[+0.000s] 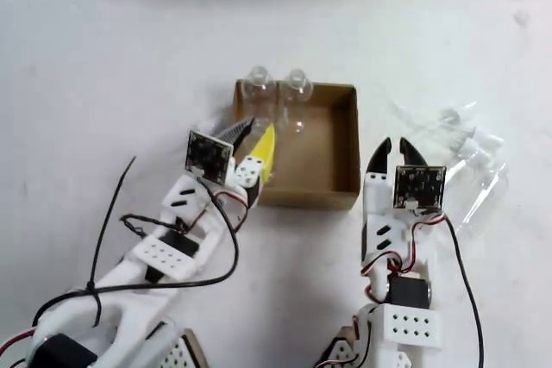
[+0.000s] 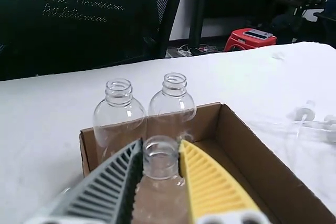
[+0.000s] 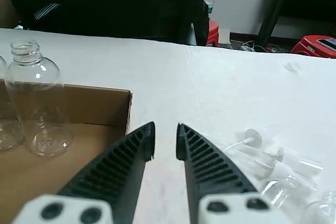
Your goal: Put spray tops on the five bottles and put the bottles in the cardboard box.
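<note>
My left gripper (image 2: 160, 157) is shut on the neck of a clear, capless bottle (image 2: 160, 150), held over the near-left part of the cardboard box (image 1: 343, 140). In the high view this gripper (image 1: 253, 135) sits at the box's left wall. Two more clear capless bottles (image 2: 119, 109) (image 2: 174, 99) stand upright inside the box against its far wall. My right gripper (image 1: 395, 151) hangs just right of the box, open, with nothing between its black fingers (image 3: 131, 156). Spray tops (image 3: 273, 163) lie on the table to its right, mixed with clear bottles (image 1: 483, 180).
The white table (image 1: 103, 66) stretches wide to the left and behind the box. The box's floor (image 1: 312, 148) has free room on its right half. Chairs and a red stool (image 2: 252, 38) stand beyond the far table edge.
</note>
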Available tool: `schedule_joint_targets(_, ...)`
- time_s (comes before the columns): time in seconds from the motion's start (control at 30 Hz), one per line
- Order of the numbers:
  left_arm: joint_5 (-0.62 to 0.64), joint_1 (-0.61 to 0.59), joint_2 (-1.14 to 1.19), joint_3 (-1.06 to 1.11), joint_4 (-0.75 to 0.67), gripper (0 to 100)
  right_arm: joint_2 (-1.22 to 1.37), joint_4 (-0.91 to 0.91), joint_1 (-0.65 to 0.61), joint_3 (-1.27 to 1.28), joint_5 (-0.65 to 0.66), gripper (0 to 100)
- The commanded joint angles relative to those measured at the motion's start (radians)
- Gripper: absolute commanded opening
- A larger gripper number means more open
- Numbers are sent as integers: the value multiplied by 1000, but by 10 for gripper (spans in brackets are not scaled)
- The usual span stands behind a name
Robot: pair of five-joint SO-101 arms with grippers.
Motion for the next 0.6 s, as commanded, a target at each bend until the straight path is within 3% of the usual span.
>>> schedule_joint_targets(0.0, -43, 5, -74, -3, 41, 50, 5, -19, -2, 11, -6, 60)
schedule_joint_targets(0.13, -135, 10, -116, -3, 107, 208, 5, -19, -2, 11, -6, 60)
schedule_joint_targets(0.3, -29, 4, -151, -5, 180, 370, 5, -19, -2, 11, -6, 60)
schedule_joint_targets(0.57, -15, 4, -200, 0, 210, 400, 5, -19, -2, 11, -6, 60)
